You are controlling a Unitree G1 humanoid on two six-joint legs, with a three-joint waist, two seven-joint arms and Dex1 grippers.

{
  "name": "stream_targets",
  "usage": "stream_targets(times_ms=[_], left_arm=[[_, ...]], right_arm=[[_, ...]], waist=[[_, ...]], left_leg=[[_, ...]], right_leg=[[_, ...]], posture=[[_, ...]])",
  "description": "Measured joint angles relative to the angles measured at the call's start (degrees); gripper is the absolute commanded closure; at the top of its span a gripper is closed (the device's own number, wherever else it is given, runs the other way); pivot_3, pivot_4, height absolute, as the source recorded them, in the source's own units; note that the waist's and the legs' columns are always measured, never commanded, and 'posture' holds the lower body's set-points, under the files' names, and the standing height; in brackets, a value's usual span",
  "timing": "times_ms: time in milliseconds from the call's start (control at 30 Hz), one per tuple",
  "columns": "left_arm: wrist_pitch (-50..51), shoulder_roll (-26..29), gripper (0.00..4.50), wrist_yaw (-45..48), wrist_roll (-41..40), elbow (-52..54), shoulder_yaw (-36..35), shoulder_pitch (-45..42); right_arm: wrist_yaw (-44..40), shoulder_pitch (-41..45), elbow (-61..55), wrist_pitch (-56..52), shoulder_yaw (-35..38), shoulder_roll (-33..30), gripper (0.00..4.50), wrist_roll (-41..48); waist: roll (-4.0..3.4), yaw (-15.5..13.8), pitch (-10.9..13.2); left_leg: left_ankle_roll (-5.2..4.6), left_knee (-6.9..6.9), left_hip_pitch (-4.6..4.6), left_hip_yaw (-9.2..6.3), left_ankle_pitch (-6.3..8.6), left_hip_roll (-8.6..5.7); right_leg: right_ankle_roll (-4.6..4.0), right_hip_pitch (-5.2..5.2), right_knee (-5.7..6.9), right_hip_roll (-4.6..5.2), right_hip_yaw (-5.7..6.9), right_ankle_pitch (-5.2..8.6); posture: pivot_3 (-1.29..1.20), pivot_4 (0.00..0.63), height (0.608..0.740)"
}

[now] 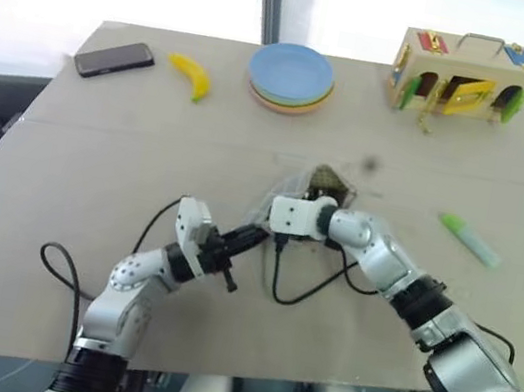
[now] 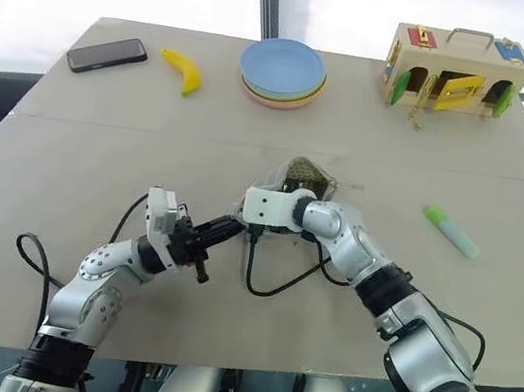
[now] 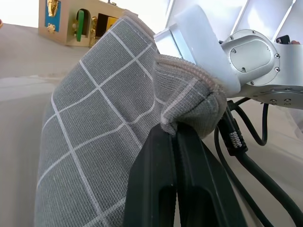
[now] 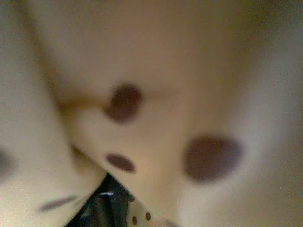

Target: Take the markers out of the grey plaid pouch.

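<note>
Left eye view shows the bright green marker (image 1: 470, 239) already out on the desk (image 1: 55, 220), well right of the grey plaid fabric pouch (image 3: 109, 123); the left gripper (image 1: 252, 238) jaws clamp its rim, the right gripper (image 1: 284, 213) reaches inside, jaw state unclear, red marker unseen.

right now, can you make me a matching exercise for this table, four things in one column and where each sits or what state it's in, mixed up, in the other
Things:
1. green marker
2. grey plaid pouch
3. banana
4. black phone

Places or states:
A. far left corner of the table
B. pinched by the left gripper
C. lying loose on the table's right side
D. between the phone and the stacked plates

Pairs: 1-C, 2-B, 3-D, 4-A
</note>
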State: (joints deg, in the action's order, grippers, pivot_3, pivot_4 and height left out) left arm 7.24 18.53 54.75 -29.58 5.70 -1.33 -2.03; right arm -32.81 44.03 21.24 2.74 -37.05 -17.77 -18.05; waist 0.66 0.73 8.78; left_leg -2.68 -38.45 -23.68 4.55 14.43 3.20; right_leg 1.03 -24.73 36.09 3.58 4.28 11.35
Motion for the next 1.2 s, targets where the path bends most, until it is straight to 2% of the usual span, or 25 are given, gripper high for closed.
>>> stream_targets(times_ms=[33,67,167,367,567,633,733,833,867,967,1067,1133,1200], left_arm=[[0.0,0.0,4.5,0.1,-0.6,0.0,-0.4,-0.1],[-0.2,0.1,4.5,0.3,-1.2,0.4,-0.5,-0.4],[-0.2,0.4,4.5,0.5,-1.6,0.4,-1.0,0.2],[0.3,0.4,4.5,-0.4,-2.1,0.2,-1.3,-2.3],[1.2,-0.8,4.5,-2.7,-2.0,-0.7,-1.0,-6.3],[1.4,-0.9,4.5,-3.9,-1.5,-1.9,-1.1,-6.8],[1.4,-1.0,4.5,-4.7,-1.0,-3.8,-1.2,-6.9],[0.6,-1.1,4.5,-4.5,-0.5,-4.1,-0.8,-7.5],[0.5,-1.1,4.5,-4.5,-0.3,-4.2,-0.8,-7.7],[-0.4,-1.2,4.5,-3.6,0.4,-5.0,-0.2,-8.7],[-1.5,-1.1,4.5,-2.4,0.8,-5.1,-0.1,-8.6],[-1.5,-1.1,4.5,-2.3,0.9,-5.0,-0.1,-8.2],[-1.6,-0.9,4.5,-1.9,1.2,-4.4,0.5,-7.7]], right_arm=[[-0.5,-0.2,-1.7,-0.2,0.9,-0.8,4.03,-0.3],[-2.0,-1.5,-5.4,-1.3,2.3,-2.9,4.1,-0.1],[-6.3,-6.1,-14.8,-7.0,6.7,-6.9,4.1,2.8],[-17.6,-12.1,-38.0,-30.4,17.6,-13.5,4.1,16.4],[-19.5,-17.0,-51.8,-51.5,31.5,-15.7,4.1,32.6],[-20.0,-19.1,-55.9,-56.5,36.2,-18.3,4.1,37.6],[-19.9,-21.4,-59.3,-61.0,39.2,-22.1,4.1,41.3],[-18.3,-23.6,-60.2,-62.2,37.7,-25.3,4.1,41.3],[-17.9,-23.9,-60.2,-62.3,37.4,-25.2,4.1,41.4],[-14.7,-23.5,-59.8,-62.2,39.2,-18.5,4.1,44.4],[-12.6,-22.6,-58.9,-60.6,39.1,-20.1,4.1,44.1],[-11.5,-20.9,-57.5,-59.7,38.7,-20.6,3.56,43.2],[-11.0,-19.2,-56.3,-58.5,37.1,-21.2,2.6,42.7]], waist=[[0.0,0.0,0.0],[0.01,-0.2,0.0],[0.0,-0.4,0.0],[-0.02,-0.3,0.0],[0.0,-0.7,0.0],[-0.01,-1.0,0.0],[0.02,-1.1,0.0],[0.02,-1.3,0.0],[0.02,-1.3,0.0],[0.02,-1.4,0.0],[0.02,-1.5,0.0],[0.03,-1.5,0.0],[0.03,-1.5,0.0]], left_leg=[[0.0,0.0,0.02,0.01,0.0,0.02],[0.0,0.0,0.01,-0.05,0.0,0.02],[0.0,0.0,-0.05,-0.04,0.0,-0.01],[0.0,0.0,-0.04,-0.1,0.01,-0.01],[0.0,-0.01,-0.07,-0.17,0.01,-0.02],[-0.01,0.01,-0.08,-0.16,0.02,-0.06],[-0.02,0.03,-0.1,-0.18,0.02,-0.08],[-0.02,0.02,-0.08,-0.17,0.02,-0.11],[-0.02,0.0,-0.08,-0.16,0.02,-0.11],[-0.01,-0.04,-0.07,-0.16,0.01,-0.09],[-0.01,-0.04,-0.09,-0.14,0.01,-0.09],[-0.02,-0.04,-0.1,-0.1,0.02,-0.11],[-0.02,-0.01,-0.1,-0.12,0.02,-0.12]], right_leg=[[0.0,0.0,0.02,0.02,-0.01,0.0],[0.0,0.02,0.04,0.05,0.01,0.0],[0.0,-0.01,0.01,0.11,0.02,-0.01],[-0.01,-0.02,0.01,0.05,0.11,0.0],[-0.08,0.0,0.0,0.08,0.15,0.04],[-0.08,0.0,-0.05,0.1,0.11,0.04],[-0.12,0.0,-0.1,0.08,0.13,0.07],[-0.2,0.0,-0.1,0.08,0.13,0.14],[-0.19,0.0,-0.1,0.07,0.13,0.15],[-0.09,0.0,-0.06,-0.03,0.09,0.2],[-0.14,0.0,-0.09,0.02,0.08,0.18],[-0.19,0.0,-0.11,0.04,0.03,0.14],[-0.2,0.0,-0.12,0.03,0.04,0.13]], posture=[[0.0,0.15,0.74],[0.0,0.15,0.74],[0.0,0.15,0.74],[0.0,0.15,0.74],[0.0,0.15,0.74],[0.0,0.15,0.74],[0.0,0.15,0.74],[0.0,0.15,0.74],[0.0,0.15,0.74],[0.0,0.15,0.74],[0.0,0.15,0.74],[0.0,0.15,0.74],[0.0,0.15,0.74]])
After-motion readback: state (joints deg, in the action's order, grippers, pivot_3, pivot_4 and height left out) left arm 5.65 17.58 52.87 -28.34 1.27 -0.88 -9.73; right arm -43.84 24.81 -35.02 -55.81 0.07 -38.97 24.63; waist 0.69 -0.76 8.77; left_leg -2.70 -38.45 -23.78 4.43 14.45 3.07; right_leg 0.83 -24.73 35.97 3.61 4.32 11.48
